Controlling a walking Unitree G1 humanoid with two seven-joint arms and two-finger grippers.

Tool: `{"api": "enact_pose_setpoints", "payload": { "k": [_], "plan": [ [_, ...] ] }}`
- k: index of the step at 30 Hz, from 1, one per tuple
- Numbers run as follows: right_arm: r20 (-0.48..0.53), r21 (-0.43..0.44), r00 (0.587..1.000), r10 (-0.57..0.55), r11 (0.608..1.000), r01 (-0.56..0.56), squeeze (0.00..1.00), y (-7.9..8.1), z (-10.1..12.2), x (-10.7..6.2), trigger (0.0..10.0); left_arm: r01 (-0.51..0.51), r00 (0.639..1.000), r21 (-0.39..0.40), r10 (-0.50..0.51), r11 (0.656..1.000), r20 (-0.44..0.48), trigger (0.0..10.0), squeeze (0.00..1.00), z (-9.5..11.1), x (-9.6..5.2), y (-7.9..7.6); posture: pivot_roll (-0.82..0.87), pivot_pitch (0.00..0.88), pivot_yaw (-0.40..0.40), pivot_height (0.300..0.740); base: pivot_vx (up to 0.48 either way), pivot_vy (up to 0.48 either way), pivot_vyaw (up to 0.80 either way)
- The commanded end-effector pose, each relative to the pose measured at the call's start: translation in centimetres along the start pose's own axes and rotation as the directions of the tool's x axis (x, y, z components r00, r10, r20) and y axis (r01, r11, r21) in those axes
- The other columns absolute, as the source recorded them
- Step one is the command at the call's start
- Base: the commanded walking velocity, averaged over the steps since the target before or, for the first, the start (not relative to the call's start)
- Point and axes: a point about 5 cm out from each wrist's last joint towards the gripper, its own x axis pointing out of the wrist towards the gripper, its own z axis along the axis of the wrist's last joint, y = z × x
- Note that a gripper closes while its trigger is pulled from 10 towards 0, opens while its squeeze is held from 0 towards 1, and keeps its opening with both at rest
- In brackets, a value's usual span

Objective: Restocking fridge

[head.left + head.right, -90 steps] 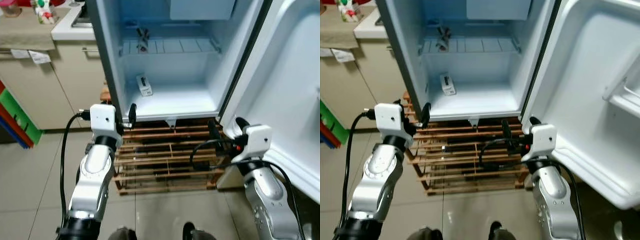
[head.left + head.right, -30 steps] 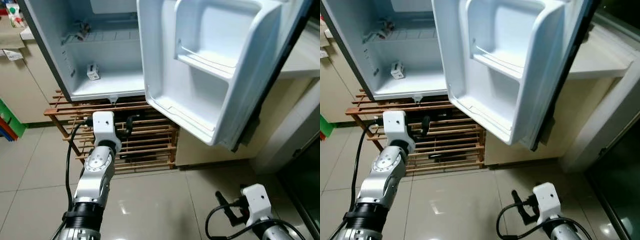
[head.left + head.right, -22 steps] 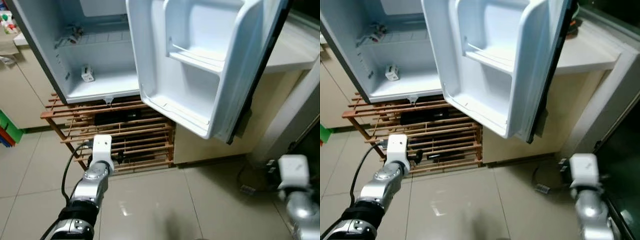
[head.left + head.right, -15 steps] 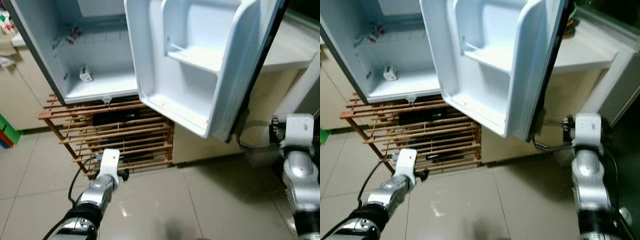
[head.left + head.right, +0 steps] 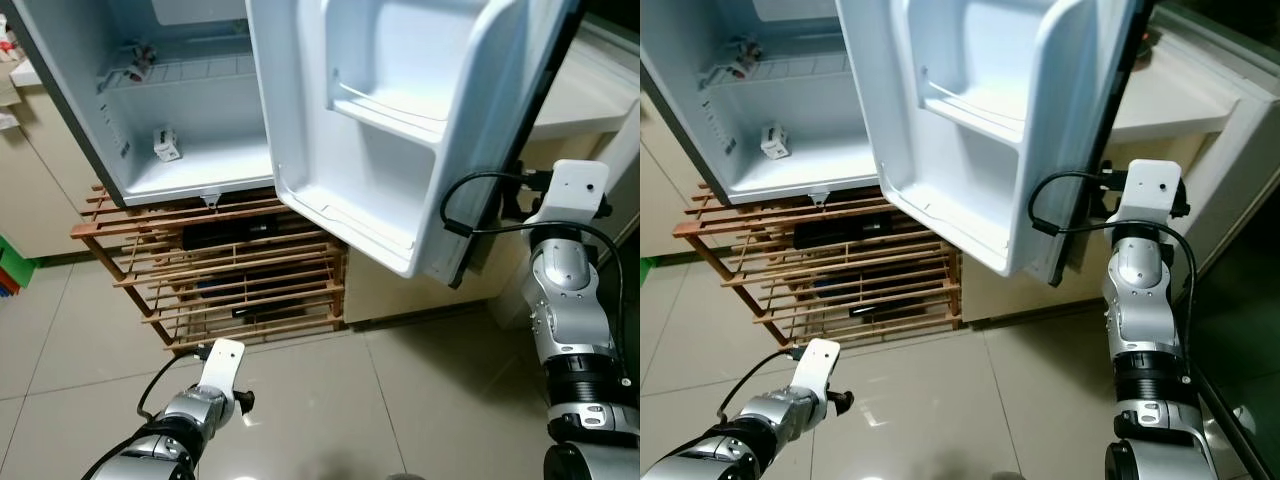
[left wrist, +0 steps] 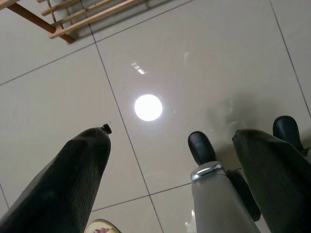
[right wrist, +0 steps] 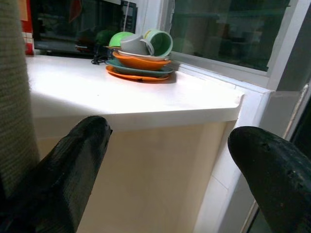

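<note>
Glossy beige floor tile (image 6: 160, 63) nearest, one ceiling light mirrored in it. Left gripper (image 6: 170, 179) hangs low over the tile, pointing down, fingers spread, holding nothing. Robot's own feet visible between them.

Right gripper (image 7: 165, 165) raised, beside the outer edge of the fridge door (image 5: 400, 130), aimed at a white tabletop (image 7: 121, 97). Fingers wide apart, empty. Fingers are black, rubbery-looking, blunt-tipped.

On that tabletop, well past the right gripper: stack of orange and teal plates (image 7: 138, 70) with a grey and a green cup lying on top. Dark window behind.

Door: white moulded plastic, swung partly open, two bins in it, nothing in them that I can see. Its dark edge sits just left of the right wrist.

Slatted wooden rack (image 5: 230, 280) under the fridge, dark flat items on its shelves, too unclear to name.

Fridge (image 5: 190, 150) farthest, cavity open, lit bluish, smooth white liner, ribbed shelf up top. One small white carton (image 5: 166, 146) upright on the cavity floor, something small and dark on the upper shelf.

Key relation: cavity lies up, forward and left of both grippers; door stands between right gripper and cavity. Left arm has the clear line in, but is low. Neither gripper carries stock, so can't tell if a load is due or just delivered.
</note>
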Motion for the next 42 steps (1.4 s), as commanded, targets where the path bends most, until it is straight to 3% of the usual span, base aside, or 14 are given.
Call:
{"api": "enact_pose_setpoints", "payload": {
  "k": [1, 3, 5, 8, 11, 13, 19, 21, 25, 29, 32, 33, 36, 42],
  "plan": [
    [0.03, 0.01, 0.999, 0.042, 0.999, -0.042, 0.14, 1.0, 0.9, 0.1, 10.0, -0.007, 1.0, 0.013, 0.007, 1.0, 0.003, 10.0, 0.0, 0.0, 0.0, 0.3, -0.19, 0.0, 0.077, 0.74, 0.0, 0.0, 0.0],
    [0.034, 0.025, 0.997, 0.064, 0.998, -0.065, 0.14, 1.4, 1.1, 0.0, 10.0, -0.008, 1.0, 0.016, 0.008, 1.0, -0.006, 10.0, 0.0, -0.3, 0.0, 0.3, -0.19, 0.0, 0.077, 0.74, 0.0, 0.0, 0.0],
    [0.063, 0.174, 0.949, 0.307, 0.934, -0.314, 0.14, 4.1, 3.0, -2.5, 10.0, -0.028, 0.998, 0.06, 0.032, 0.998, -0.063, 10.0, 0.0, -2.2, 0.1, 0.5, -0.21, 0.0, 0.086, 0.74, 0.0, 0.0, 0.0],
    [0.257, 0.442, 0.495, 0.83, 0.355, -0.824, 0.11, 8.2, 7.9, -11.6, 10.0, -0.04, 0.983, 0.149, 0.065, 0.988, -0.171, 10.0, 0.0, -5.8, 0.0, 0.9, -0.22, 0.0, 0.095, 0.74, 0.0, 0.0, 0.0],
    [0.279, 0.484, 0.432, 0.857, 0.263, -0.834, 0.11, 7.3, 7.7, -12.5, 10.0, -0.031, 0.981, 0.163, 0.062, 0.986, -0.186, 10.0, 0.0, -6.3, 0.0, 0.7, -0.22, 0.0, 0.095, 0.74, 0.0, 0.0, 0.0],
    [0.225, 0.503, 0.471, 0.853, 0.312, -0.806, 0.11, 6.7, 6.3, -11.9, 10.0, -0.029, 0.98, 0.169, 0.061, 0.985, -0.188, 10.0, 0.0, -6.4, 0.0, 0.5, -0.24, 0.0, 0.097, 0.74, 0.0, 0.0, 0.0],
    [-0.101, 0.462, 0.673, 0.733, 0.634, -0.62, 0.11, 4.9, 1.0, -9.1, 10.0, -0.045, 0.987, 0.166, 0.07, 0.985, -0.147, 10.0, 0.0, -5.3, 0.0, 1.0, -0.23, 0.0, 0.091, 0.74, 0.0, 0.0, 0.0],
    [-0.209, 0.343, 0.779, 0.591, 0.791, -0.507, 0.11, 3.8, -0.5, -7.6, 10.0, -0.057, 0.997, 0.17, 0.065, 0.984, -0.047, 10.0, 0.0, -3.4, 0.2, 0.6, -0.21, 0.0, 0.09, 0.74, 0.0, 0.0, 0.0],
    [-0.219, 0.192, 0.905, 0.365, 0.926, -0.326, 0.11, 1.8, -1.2, -6.2, 10.0, -0.127, 0.962, 0.115, 0.094, 0.985, 0.255, 10.0, 0.0, 2.4, -0.3, 0.3, -0.2, 0.0, 0.081, 0.74, 0.0, 0.0, 0.0],
    [-0.181, 0.174, 0.949, 0.257, 0.958, -0.227, 0.12, 1.0, -1.5, -6.4, 10.0, -0.096, 0.835, -0.038, 0.101, 0.995, 0.541, 10.0, 0.0, 7.3, -2.1, 1.5, -0.17, 0.0, 0.066, 0.74, 0.0, 0.0, 0.0],
    [-0.192, 0.166, 0.95, 0.248, 0.962, -0.218, 0.12, 1.9, -2.7, -7.2, 10.0, -0.026, 0.546, -0.113, 0.109, 0.993, 0.831, 10.0, 0.0, 14.0, -7.0, 1.7, -0.16, 0.0, 0.057, 0.74, 0.0, 0.0, 0.0],
    [-0.192, 0.166, 0.95, 0.248, 0.962, -0.218, 0.12, 1.9, -2.7, -7.2, 10.0, -0.026, 0.546, -0.113, 0.109, 0.993, 0.831, 10.0, 0.0, 14.0, -7.0, 1.7, -0.16, 0.0, 0.057, 0.74, 0.0, 0.0, 0.0],
    [-0.163, 0.174, 0.943, 0.291, 0.949, -0.263, 0.12, 3.4, -3.2, -7.9, 10.0, 0.037, 0.293, -0.153, 0.136, 0.988, 0.947, 10.0, 0.0, 18.8, -12.6, 1.6, -0.15, 0.0, 0.047, 0.74, 0.0, 0.0, 0.0],
    [-0.129, 0.199, 0.937, 0.324, 0.934, -0.296, 0.13, 4.4, -3.2, -8.2, 10.0, 0.071, 0.292, -0.202, 0.173, 0.977, 0.941, 10.0, 0.0, 19.7, -13.3, 2.2, -0.14, 0.0, 0.052, 0.74, 0.196, 0.24, 0.0]
  ]
}}
